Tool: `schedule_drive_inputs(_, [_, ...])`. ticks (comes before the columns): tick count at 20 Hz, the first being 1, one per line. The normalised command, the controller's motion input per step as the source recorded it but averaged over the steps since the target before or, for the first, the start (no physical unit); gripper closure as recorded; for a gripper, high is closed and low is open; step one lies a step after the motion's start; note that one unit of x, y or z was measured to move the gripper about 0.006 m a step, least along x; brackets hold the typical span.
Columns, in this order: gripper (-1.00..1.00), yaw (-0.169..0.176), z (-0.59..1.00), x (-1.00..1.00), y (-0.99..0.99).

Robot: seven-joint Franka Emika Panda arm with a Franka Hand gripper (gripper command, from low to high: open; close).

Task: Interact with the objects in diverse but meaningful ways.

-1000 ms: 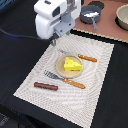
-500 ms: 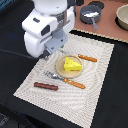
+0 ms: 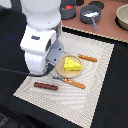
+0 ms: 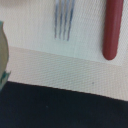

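Note:
A yellow cheese wedge (image 3: 72,65) lies on the round tan plate (image 3: 80,71) in the middle of the woven placemat (image 3: 95,95). The brown sausage (image 3: 46,86) rests near the mat's front corner on the exterior view's left, and shows again in the wrist view as a red-brown sausage (image 4: 112,30). At the back stands the grey pot (image 3: 90,16) with a white piece inside. My gripper (image 3: 52,69) hangs low over the mat beside the plate, between it and the sausage. Its fingers are wide open under the white hand.
An orange-handled knife (image 3: 87,58) lies behind the plate and an orange-handled fork (image 3: 74,83) in front; its tines (image 4: 62,20) show in the wrist view. A dark pot with something red (image 3: 67,8) and a tan bowl (image 3: 122,15) stand at the back.
The arm has swung toward the exterior view's left and come lower, from behind the plate to beside it. The cheese, cutlery and sausage have not moved.

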Motion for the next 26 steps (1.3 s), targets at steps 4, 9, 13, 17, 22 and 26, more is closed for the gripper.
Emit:
schedule_drive_inputs(4, [-1.00,0.036,-0.08,0.35,-0.79])
schedule_drive_inputs(9, [-1.00,0.000,-0.18,0.42,-0.38])
schedule_drive_inputs(13, [-1.00,0.000,-0.16,0.43,-0.29])
schedule_drive_inputs(17, [-1.00,0.000,-0.03,0.35,-0.04])
schedule_drive_inputs(22, [-1.00,0.000,-0.03,0.20,0.02])
schedule_drive_inputs(26, [-1.00,0.000,-0.13,0.11,0.00])
